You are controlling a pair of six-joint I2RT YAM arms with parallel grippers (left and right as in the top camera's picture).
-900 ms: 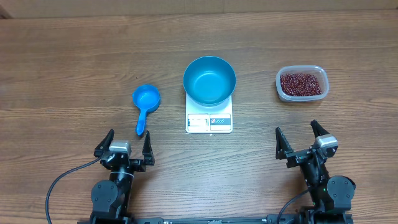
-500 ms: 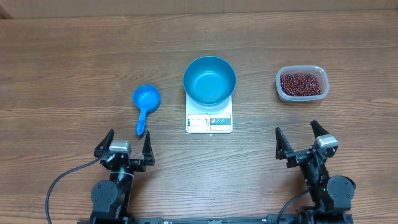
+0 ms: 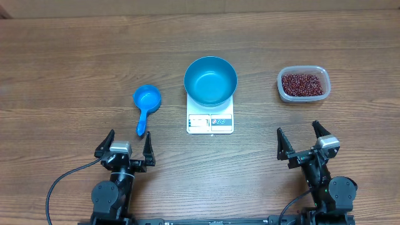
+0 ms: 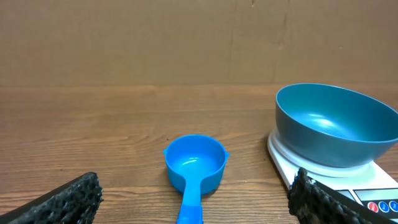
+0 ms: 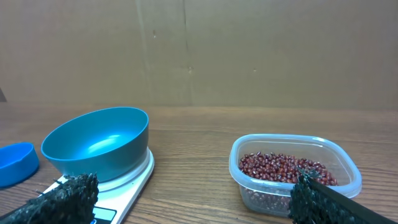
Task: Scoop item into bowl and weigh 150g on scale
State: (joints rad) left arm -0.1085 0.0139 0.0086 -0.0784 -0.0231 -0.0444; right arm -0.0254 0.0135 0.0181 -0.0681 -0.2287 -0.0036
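Observation:
The deep blue bowl (image 3: 210,80) (image 4: 336,132) (image 5: 97,149) stands empty on the white scale (image 3: 210,121) (image 4: 283,165) (image 5: 134,180) at mid-table. Dark red beans (image 3: 303,84) (image 5: 280,168), the item, fill a clear plastic tub (image 3: 303,96) (image 5: 249,190) to the right. A small blue handled scoop (image 3: 145,106) (image 4: 194,168) lies left of the scale, handle toward me. My left gripper (image 3: 129,149) (image 4: 198,199) stands open near the front edge, just short of the scoop's handle. On the other side my right gripper (image 3: 306,142) (image 5: 194,200) is open and holds nothing, in front of the tub.
Bare wooden table (image 3: 75,56) spreads round everything. A brown cardboard wall (image 4: 186,37) closes off the far side. Black cables (image 3: 62,184) trail from the arm bases at the near edge.

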